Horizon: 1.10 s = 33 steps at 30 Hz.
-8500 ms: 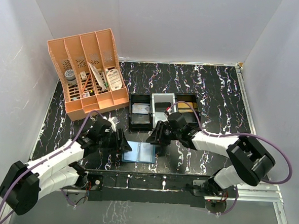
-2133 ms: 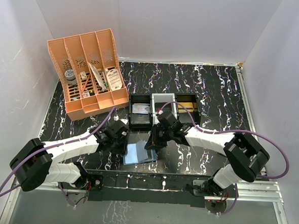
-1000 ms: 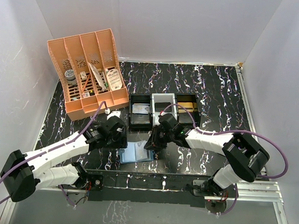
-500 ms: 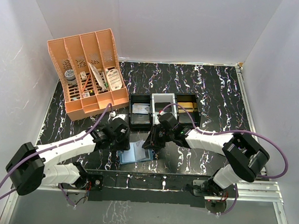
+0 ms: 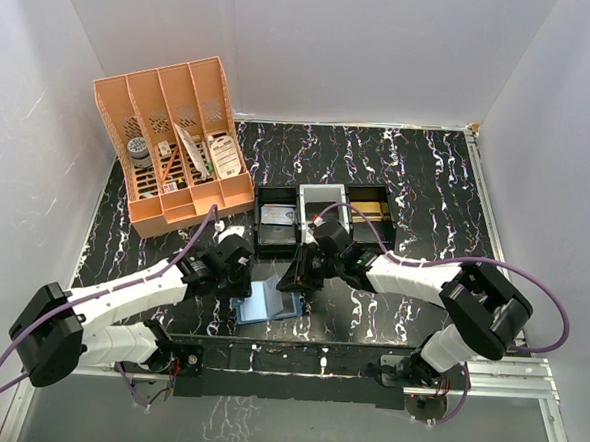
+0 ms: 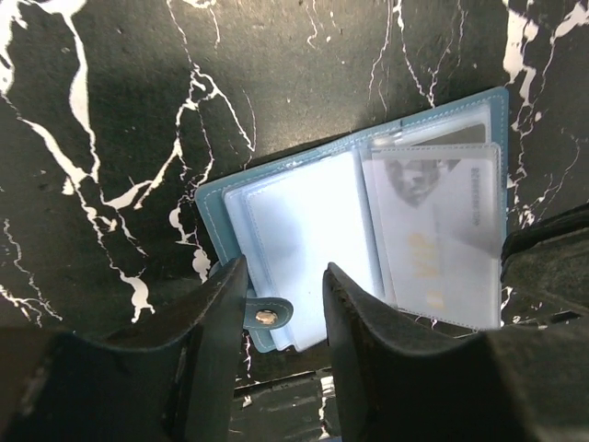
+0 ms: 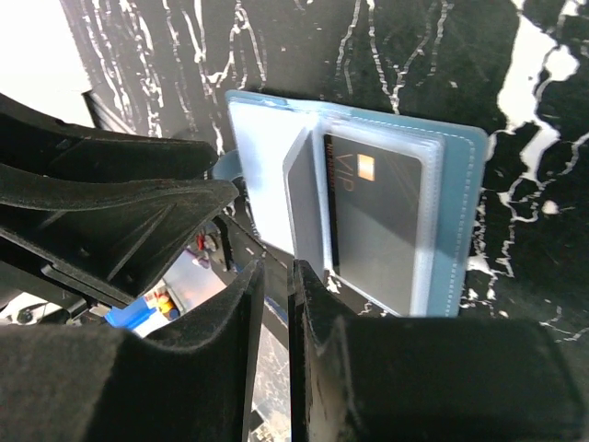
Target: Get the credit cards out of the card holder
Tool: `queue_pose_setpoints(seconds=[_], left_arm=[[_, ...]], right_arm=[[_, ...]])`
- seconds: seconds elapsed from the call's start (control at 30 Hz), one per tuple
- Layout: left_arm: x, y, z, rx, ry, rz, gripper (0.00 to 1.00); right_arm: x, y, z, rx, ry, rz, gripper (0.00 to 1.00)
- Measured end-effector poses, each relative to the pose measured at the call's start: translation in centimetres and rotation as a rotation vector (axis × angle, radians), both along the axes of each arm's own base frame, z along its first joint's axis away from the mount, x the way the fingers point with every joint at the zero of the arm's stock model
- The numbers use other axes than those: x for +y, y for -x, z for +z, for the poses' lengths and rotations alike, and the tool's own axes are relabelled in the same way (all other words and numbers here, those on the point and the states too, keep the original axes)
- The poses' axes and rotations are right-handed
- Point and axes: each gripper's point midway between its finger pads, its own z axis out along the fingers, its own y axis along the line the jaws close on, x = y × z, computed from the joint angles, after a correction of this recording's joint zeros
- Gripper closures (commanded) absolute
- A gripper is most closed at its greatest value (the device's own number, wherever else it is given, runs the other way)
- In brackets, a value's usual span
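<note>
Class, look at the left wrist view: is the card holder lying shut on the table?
No, the card holder lies spread open, its inside facing up.

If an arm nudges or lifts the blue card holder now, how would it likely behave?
The card holder is probably floppy: it lies open, thin, with one clear sleeve curling up. Likely light and apt to slide on the glossy table. Its black card looks stiff by comparison.

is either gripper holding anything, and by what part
Left gripper straddles the snap tab of the card holder, not clamped. Right gripper, nearly shut by a sleeve: cannot tell.
</note>
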Motion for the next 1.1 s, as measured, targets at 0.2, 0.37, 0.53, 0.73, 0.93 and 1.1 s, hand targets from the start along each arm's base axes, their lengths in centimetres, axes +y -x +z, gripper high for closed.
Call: queue_pose_setpoints(seconds=[0.2, 0.37, 0.53, 0.73, 0.93, 1.1], left_arm=[[1.1, -0.7, 1.1, -0.033, -0.038, 0.078, 0.59], [2.8, -1.2, 2.1, -0.055, -0.104, 0.17, 0.58], [4.1, -1.2, 3.6, -0.103, -0.101, 0.224, 0.49], [3.1, -1.2, 4.6, -0.131, -0.014, 0.192, 0.29], [1.2, -0.5, 1.3, -0.021, -0.026, 0.115, 0.28], [1.1, -0.1, -0.7, 0.052, -0.073, 0.078, 0.29]], right_arm=[[1.1, -0.1, 1.6, 0.0, -0.079, 0.008, 0.85], [2.7, -0.5, 3.2, -0.008, -0.156, 0.027, 0.85], [5.1, -0.5, 3.3, -0.008, -0.164, 0.08, 0.81], [3.3, -1.9, 2.4, -0.09, 0.0, 0.028, 0.71], [0.0, -2.2, 0.5, -0.104, 0.142, -0.027, 0.69], [-1.9, -0.9, -2.0, -0.056, 0.213, -0.028, 0.68]])
